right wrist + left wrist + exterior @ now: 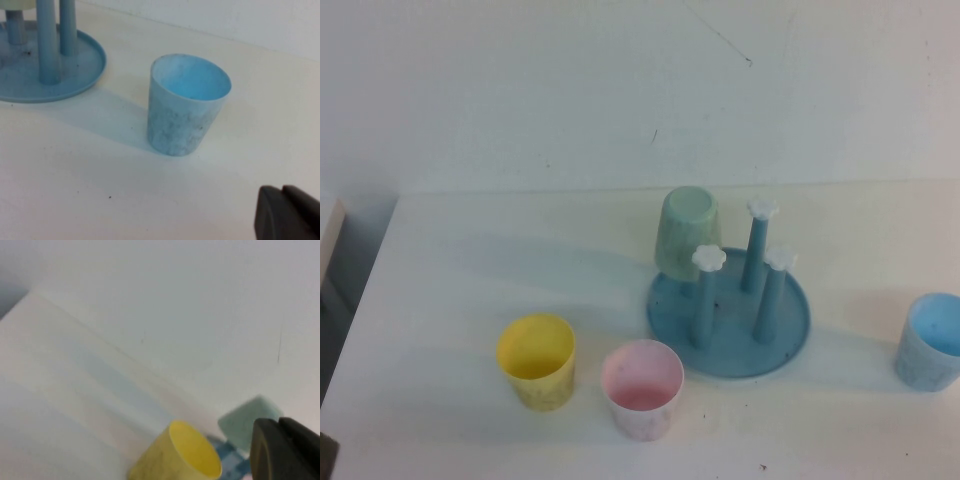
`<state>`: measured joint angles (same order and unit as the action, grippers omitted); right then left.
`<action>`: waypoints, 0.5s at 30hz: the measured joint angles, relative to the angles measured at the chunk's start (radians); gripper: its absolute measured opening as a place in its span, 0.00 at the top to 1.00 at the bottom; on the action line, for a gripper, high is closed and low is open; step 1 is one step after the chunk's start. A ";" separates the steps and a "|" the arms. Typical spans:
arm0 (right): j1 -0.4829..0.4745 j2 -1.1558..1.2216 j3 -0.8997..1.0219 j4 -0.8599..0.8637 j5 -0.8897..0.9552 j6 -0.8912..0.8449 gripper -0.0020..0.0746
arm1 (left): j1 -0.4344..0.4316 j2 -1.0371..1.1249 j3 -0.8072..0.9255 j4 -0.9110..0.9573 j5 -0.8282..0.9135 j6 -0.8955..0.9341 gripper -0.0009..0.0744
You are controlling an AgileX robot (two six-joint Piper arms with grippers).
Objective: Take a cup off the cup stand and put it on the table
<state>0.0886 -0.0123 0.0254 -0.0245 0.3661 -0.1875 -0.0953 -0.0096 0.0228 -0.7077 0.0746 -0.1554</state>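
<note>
Beyond my closed, empty left jaws (pixel 280 450) and right jaws (pixel 285 215), the cup (pixel 687 233) sits upside-down on the stand (pixel 730 315); a careless lift could tip the stand across the desk (pixel 470 290).

Bright, even light; soft shadows fall leftward; left wrist view blurred

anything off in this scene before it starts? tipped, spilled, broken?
Nothing stands out. Mint cup sits upside down on a peg of the stand, slightly tilted. Yellow, pink and blue cups stand upright on the table. No spills. Left gripper and right gripper are shut, holding nothing.
</note>
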 joint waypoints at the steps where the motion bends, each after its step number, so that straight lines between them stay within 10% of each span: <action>1: 0.000 0.000 0.000 0.000 0.000 0.000 0.98 | 0.000 0.013 -0.019 0.023 0.062 0.023 0.99; 15: 0.000 0.000 0.000 0.000 0.000 0.000 0.98 | 0.000 0.798 -0.798 0.458 0.761 0.382 0.99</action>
<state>0.0886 -0.0123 0.0254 -0.0245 0.3661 -0.1875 -0.0953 0.7885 -0.7754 -0.2500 0.8361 0.2269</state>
